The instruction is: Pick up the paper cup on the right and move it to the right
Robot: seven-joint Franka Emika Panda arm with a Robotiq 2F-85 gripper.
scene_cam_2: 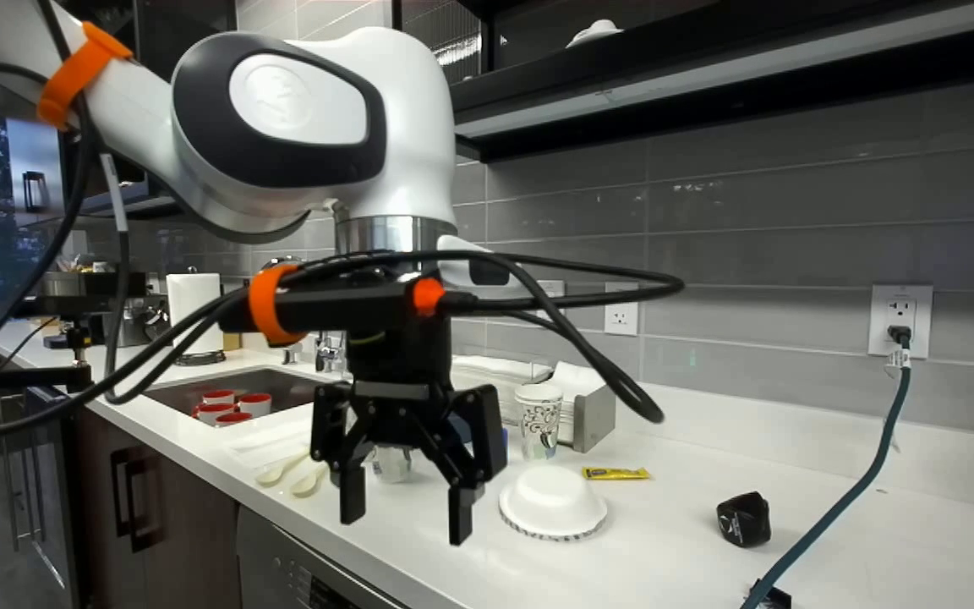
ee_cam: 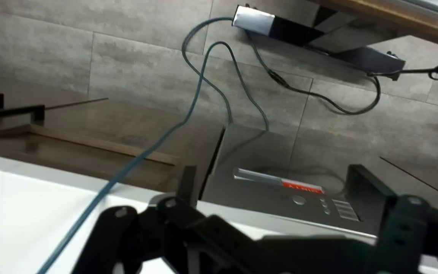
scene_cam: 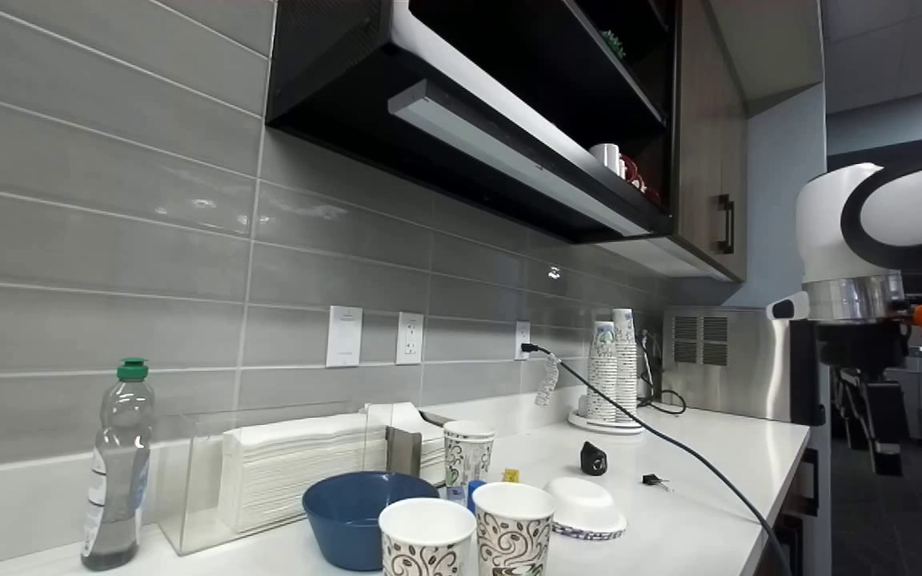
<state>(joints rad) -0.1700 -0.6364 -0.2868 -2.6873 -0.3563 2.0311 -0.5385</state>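
Gripper [scene_cam_2: 407,518]: jaws apart, empty, well away from blue bowl [scene_cam: 341,520].
Paper cup [scene_cam: 514,528]: upright, right of blue bowl in an exterior view, ungrasped.
Move: looks unstarted; grasp, shift, release remain.

Steel appliance [scene_cam: 729,360]: faced in an exterior view, low along the countertop [scene_cam: 677,536], paper cup [scene_cam: 514,531] close!
Sink [scene_cam_2: 288,391]: faced in an exterior view, opposite way, Panda arm [scene_cam_2: 411,118] looming!
Front edge [ee_cam: 59,180]: wrist view peers down past it!
Paper bowls [scene_cam: 585,506]: in both exterior views!
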